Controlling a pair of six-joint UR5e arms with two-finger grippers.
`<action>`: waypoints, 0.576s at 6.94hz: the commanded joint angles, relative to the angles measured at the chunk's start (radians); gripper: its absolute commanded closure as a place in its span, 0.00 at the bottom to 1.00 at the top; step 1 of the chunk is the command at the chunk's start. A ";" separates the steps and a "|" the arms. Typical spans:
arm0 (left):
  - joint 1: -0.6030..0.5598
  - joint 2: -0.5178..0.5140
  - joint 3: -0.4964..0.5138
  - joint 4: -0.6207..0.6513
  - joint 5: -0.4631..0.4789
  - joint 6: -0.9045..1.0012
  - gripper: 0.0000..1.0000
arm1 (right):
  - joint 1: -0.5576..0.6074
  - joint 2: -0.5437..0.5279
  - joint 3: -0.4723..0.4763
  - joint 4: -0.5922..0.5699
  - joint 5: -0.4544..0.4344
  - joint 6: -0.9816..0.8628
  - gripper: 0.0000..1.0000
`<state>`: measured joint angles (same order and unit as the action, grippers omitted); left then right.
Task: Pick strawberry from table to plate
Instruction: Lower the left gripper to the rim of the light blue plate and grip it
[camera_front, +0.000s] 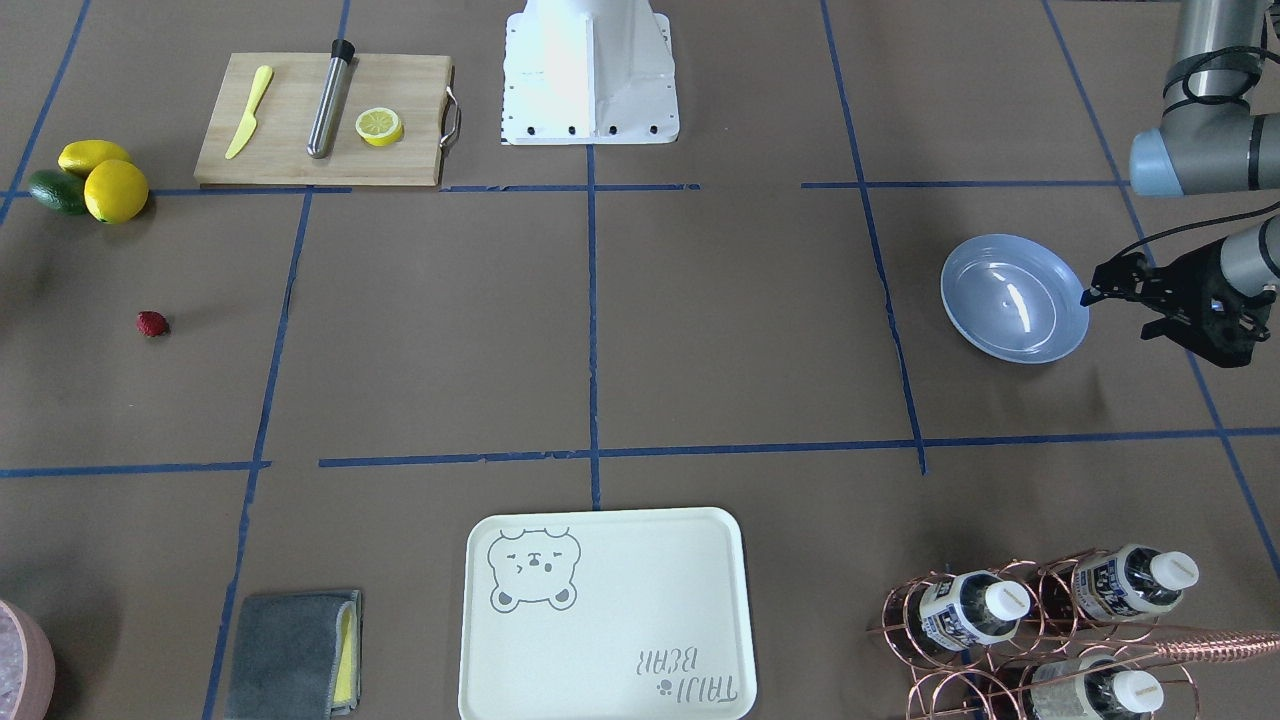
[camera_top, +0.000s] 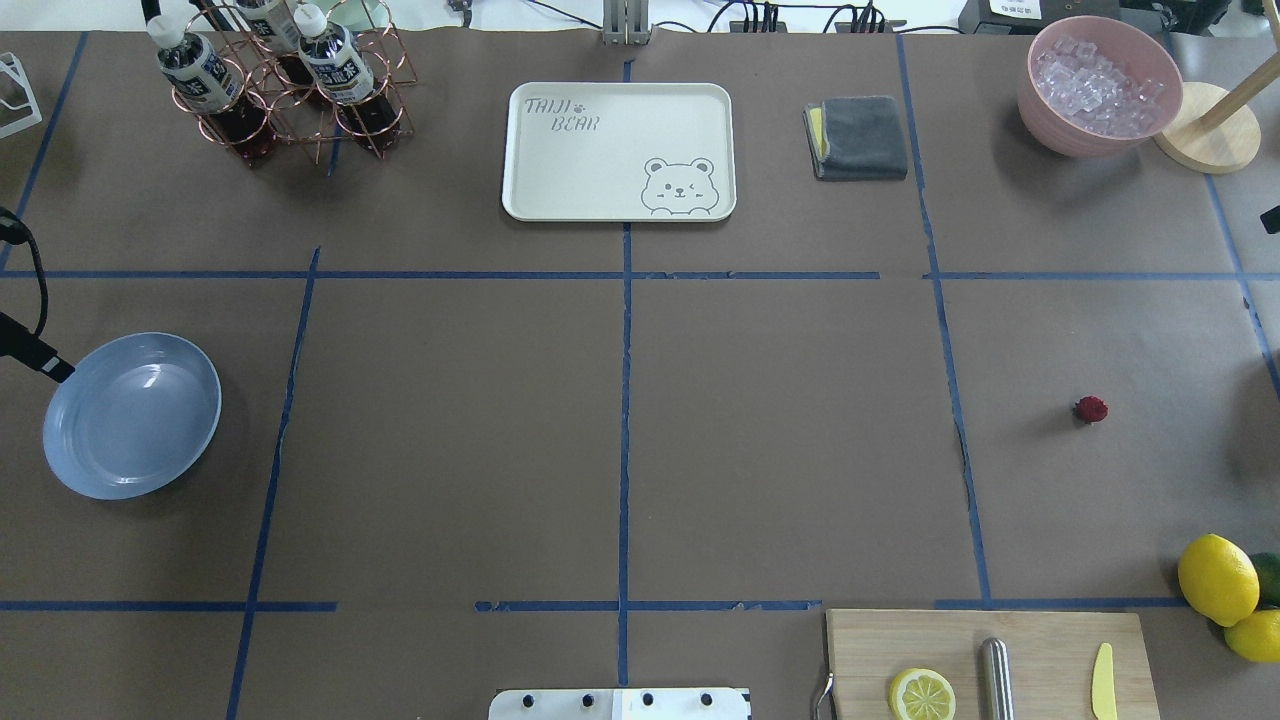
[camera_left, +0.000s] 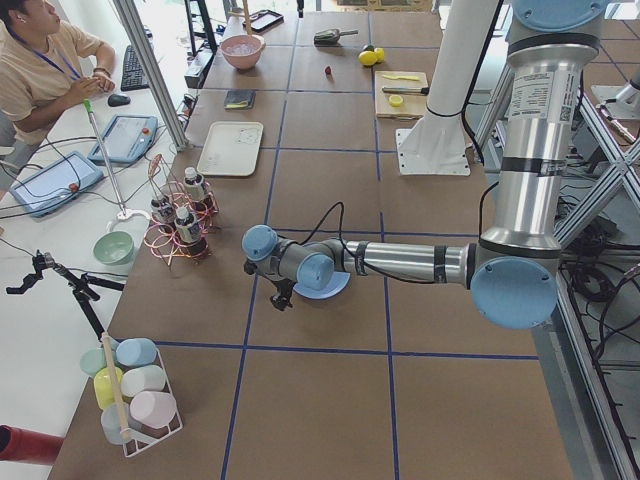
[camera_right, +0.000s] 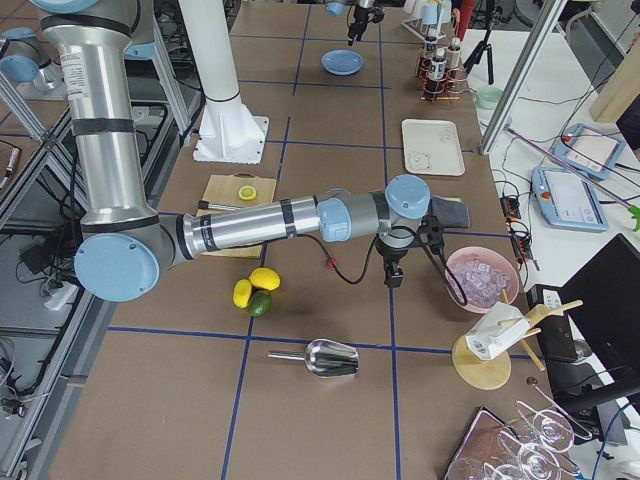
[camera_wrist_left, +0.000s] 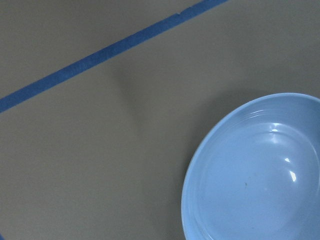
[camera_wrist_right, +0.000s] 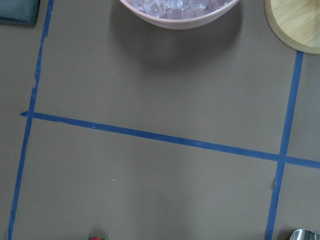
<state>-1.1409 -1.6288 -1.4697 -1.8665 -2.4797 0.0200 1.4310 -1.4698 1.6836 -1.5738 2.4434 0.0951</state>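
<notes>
The strawberry (camera_front: 152, 323) (camera_top: 1091, 408), small and dark red, lies alone on the brown table (camera_top: 780, 430) on the robot's right side; the right wrist view catches it at its bottom edge (camera_wrist_right: 97, 237). The pale blue plate (camera_front: 1013, 297) (camera_top: 132, 415) (camera_wrist_left: 255, 170) sits empty at the far left side. Beside the plate's rim hovers my left gripper (camera_front: 1115, 312), open and holding nothing. My right gripper (camera_right: 393, 277) hangs above the table between the strawberry (camera_right: 328, 263) and the ice bowl; it is open.
A cutting board (camera_top: 985, 660) with a lemon half, a steel rod and a yellow knife lies at the near right, beside lemons (camera_top: 1217, 578) and an avocado. A bear-print tray (camera_top: 618, 150), grey cloth (camera_top: 858, 137), ice bowl (camera_top: 1098, 85) and bottle rack (camera_top: 285, 85) line the far edge.
</notes>
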 joint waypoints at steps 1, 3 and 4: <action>0.044 -0.014 0.034 -0.013 0.001 -0.017 0.02 | -0.003 -0.006 0.002 0.000 0.002 0.002 0.00; 0.058 -0.017 0.074 -0.066 0.001 -0.015 0.07 | -0.006 -0.006 0.004 0.001 0.002 0.002 0.00; 0.067 -0.017 0.075 -0.066 0.001 -0.015 0.23 | -0.007 -0.004 0.004 0.001 0.002 0.002 0.00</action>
<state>-1.0851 -1.6448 -1.4053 -1.9211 -2.4789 0.0042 1.4254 -1.4753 1.6869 -1.5725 2.4451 0.0966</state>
